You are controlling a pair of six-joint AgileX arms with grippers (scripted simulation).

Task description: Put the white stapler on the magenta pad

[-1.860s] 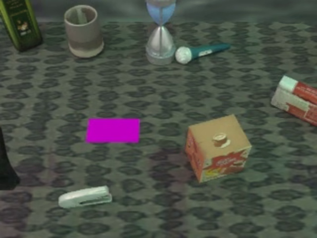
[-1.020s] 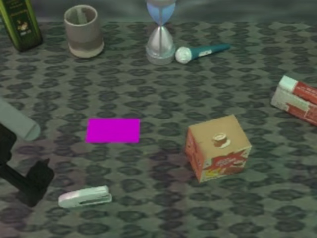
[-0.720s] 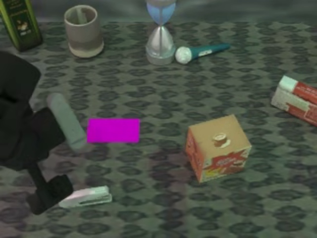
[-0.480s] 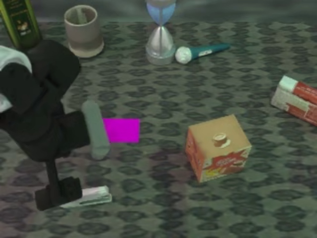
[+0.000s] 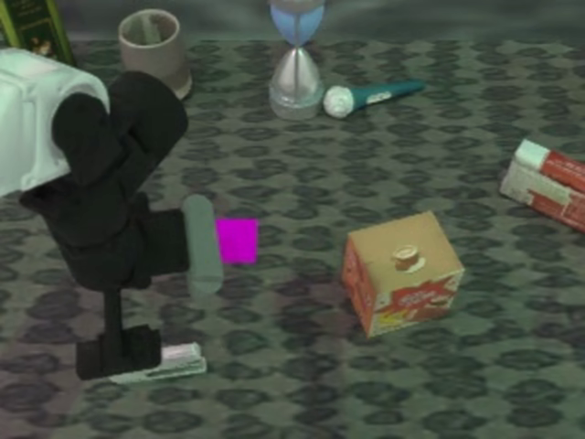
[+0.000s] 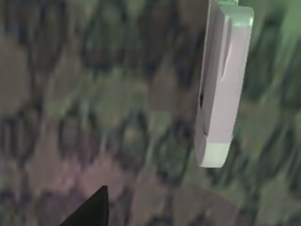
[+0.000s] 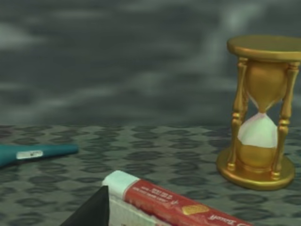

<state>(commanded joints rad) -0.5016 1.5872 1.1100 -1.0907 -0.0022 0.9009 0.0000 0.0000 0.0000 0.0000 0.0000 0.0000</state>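
Observation:
The white stapler (image 5: 181, 360) lies flat near the table's front left; in the left wrist view the stapler (image 6: 220, 89) shows its dark side slot. My left gripper (image 5: 117, 355) hangs over the stapler's left end, open, with nothing held; one dark fingertip (image 6: 91, 213) stands well to the side of the stapler. The magenta pad (image 5: 237, 240) lies behind the stapler, and my left arm hides most of it. My right arm is outside the top view; one fingertip (image 7: 94, 209) shows, next to a red-and-white box (image 7: 178, 203).
A tan carton (image 5: 402, 272) stands right of the pad. The red-and-white box (image 5: 548, 183) lies at the right edge. Along the back are a green bottle (image 5: 27, 18), a grey cup (image 5: 151, 46), an hourglass (image 5: 296, 64) and a teal-handled brush (image 5: 370, 95).
My left arm has swung in from the left edge and its gripper now stands over the stapler's left end. The arm now covers most of the pad. The stapler has not moved.

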